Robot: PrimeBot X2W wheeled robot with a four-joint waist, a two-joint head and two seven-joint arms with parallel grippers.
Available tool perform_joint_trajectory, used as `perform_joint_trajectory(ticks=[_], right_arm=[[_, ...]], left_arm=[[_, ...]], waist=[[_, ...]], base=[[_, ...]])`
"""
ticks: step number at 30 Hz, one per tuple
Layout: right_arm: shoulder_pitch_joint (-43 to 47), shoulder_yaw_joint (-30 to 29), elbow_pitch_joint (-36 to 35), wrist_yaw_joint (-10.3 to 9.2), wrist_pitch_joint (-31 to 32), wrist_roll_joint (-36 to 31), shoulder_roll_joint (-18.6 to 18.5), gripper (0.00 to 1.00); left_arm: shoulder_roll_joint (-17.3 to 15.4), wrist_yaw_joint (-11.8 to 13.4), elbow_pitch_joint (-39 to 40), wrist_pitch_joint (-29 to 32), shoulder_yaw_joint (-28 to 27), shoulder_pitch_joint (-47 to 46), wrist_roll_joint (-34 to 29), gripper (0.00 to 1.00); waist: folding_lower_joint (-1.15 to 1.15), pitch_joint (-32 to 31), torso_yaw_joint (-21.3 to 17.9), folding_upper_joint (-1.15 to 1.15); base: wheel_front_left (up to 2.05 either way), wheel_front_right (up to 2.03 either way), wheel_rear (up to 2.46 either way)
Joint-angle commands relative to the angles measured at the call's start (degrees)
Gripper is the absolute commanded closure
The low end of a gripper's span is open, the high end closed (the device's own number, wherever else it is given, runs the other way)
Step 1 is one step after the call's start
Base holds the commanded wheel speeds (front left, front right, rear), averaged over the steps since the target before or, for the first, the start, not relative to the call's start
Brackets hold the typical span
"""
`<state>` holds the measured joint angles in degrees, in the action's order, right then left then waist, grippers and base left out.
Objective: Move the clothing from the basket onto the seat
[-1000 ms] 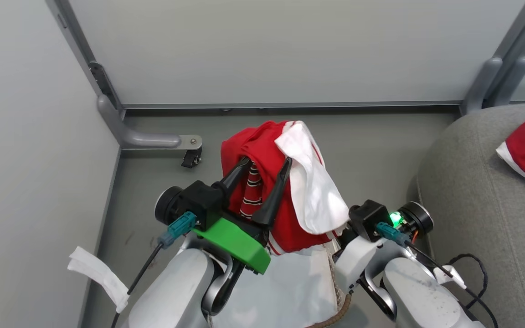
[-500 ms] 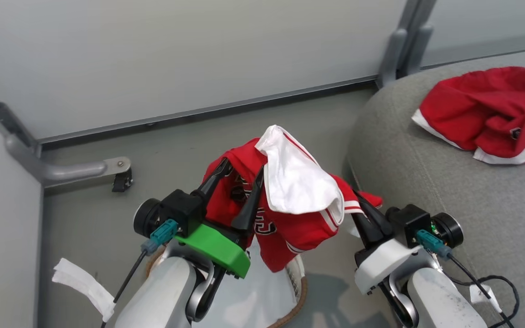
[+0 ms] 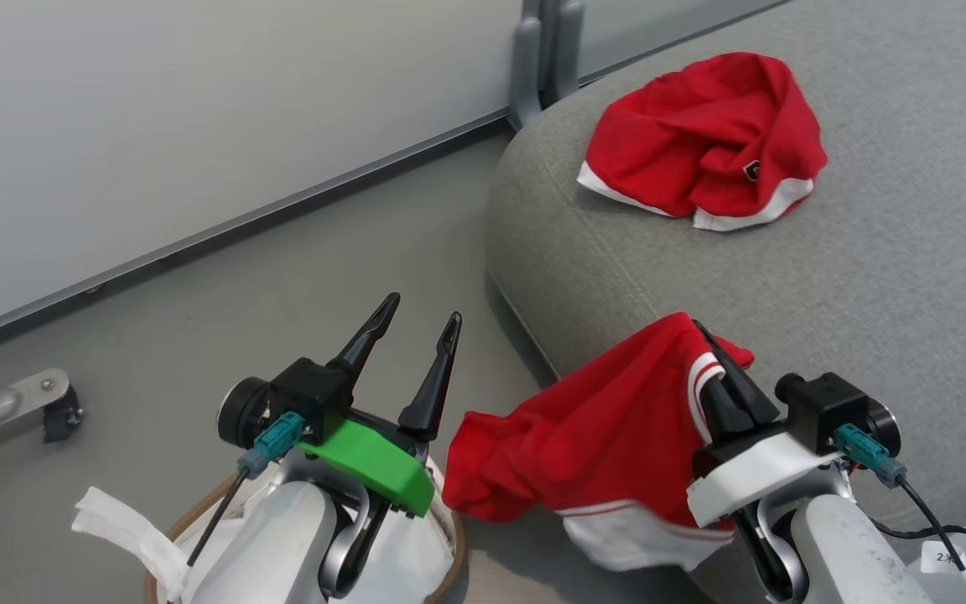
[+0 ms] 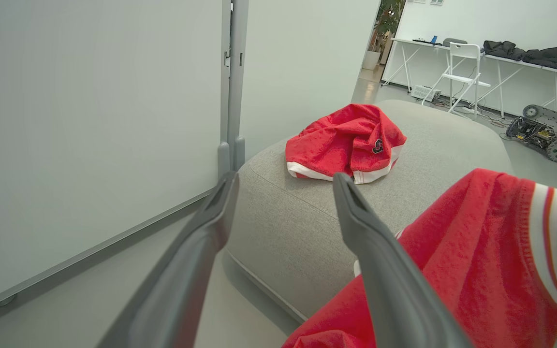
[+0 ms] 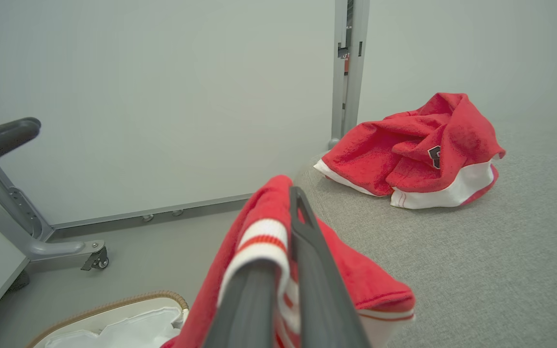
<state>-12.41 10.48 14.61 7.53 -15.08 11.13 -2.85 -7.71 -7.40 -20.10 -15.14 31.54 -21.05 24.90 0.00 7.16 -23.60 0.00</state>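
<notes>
Head view has your right claw point(image 3: 705, 335) clenched on the red-and-white striped trim of a red sports garment with white panels point(image 3: 609, 428). The cloth sags down and away to that claw's left, in front of the rounded edge of the large grey fabric seat cushion point(image 3: 869, 277). You cannot tell whether it rests on the cushion there.

Your left claw point(image 3: 422, 308) is spread wide with nothing between its fingers, which point out over the bare grey floor point(image 3: 240, 302). Under and behind its wrist is the oval basket with a brown woven rim point(image 3: 456, 537). A crumpled white fabric liner point(image 3: 403, 558) shows inside it.

Well ahead of the right claw's fingertips, a second red garment with a white hem point(image 3: 701, 143) lies bunched on top of the cushion. Beyond it, at the cushion's far edge, a grey metal post point(image 3: 542, 59) joins the pale partition wall point(image 3: 156, 109). Far to the left claw's left, a grey castor foot point(image 3: 47, 407) stands on the floor.

In the left wrist view, the held garment point(image 4: 476, 261) hangs just right of the claw's right finger, and a white folding chair point(image 4: 457, 63) stands far off.
</notes>
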Motion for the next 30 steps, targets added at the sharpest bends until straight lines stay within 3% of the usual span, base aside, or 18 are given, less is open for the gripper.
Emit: perform_joint_trajectory(ticks=[1, 8, 13, 18, 30], right_arm=[[0.2, -0.5, -0.8, -0.08, -0.1, 0.2, -0.1, 1.00], [-4.1, -5.7, -5.4, -0.07, -0.1, -4.2, 0.0, 1.00], [-13.5, -8.8, -6.3, -0.08, -0.1, -12.1, -0.5, 1.00], [-26.4, -10.7, -2.9, -0.08, -0.1, -16.3, -5.2, 1.00], [-55.4, -17.9, 10.7, -0.08, 2.2, -28.1, -18.9, 1.00]], left_arm=[[-0.4, -0.1, 0.2, 0.0, -0.3, 0.7, -0.4, 0.00], [-0.8, -0.1, 0.6, 0.0, 1.0, -0.4, -0.8, 0.00], [-1.2, -0.1, 0.8, 0.0, 2.2, -1.2, -0.1, 0.00], [-2.3, -0.1, 1.9, 0.0, 2.9, -1.6, -0.5, 0.00], [-6.4, -0.1, 5.3, 0.0, 7.5, -7.1, 0.3, 0.00]], waist=[[0.00, 1.7, -5.3, 0.00], [0.00, 3.8, -6.8, 0.00], [0.00, 5.7, -6.9, 0.00], [0.00, 8.6, -6.4, 0.00], [0.00, 19.4, 1.1, 0.00]], base=[[0.00, 0.00, 0.00], [0.00, 0.00, 0.00], [0.00, 0.00, 0.00], [0.00, 0.00, 0.00], [0.00, 0.00, 0.00]])
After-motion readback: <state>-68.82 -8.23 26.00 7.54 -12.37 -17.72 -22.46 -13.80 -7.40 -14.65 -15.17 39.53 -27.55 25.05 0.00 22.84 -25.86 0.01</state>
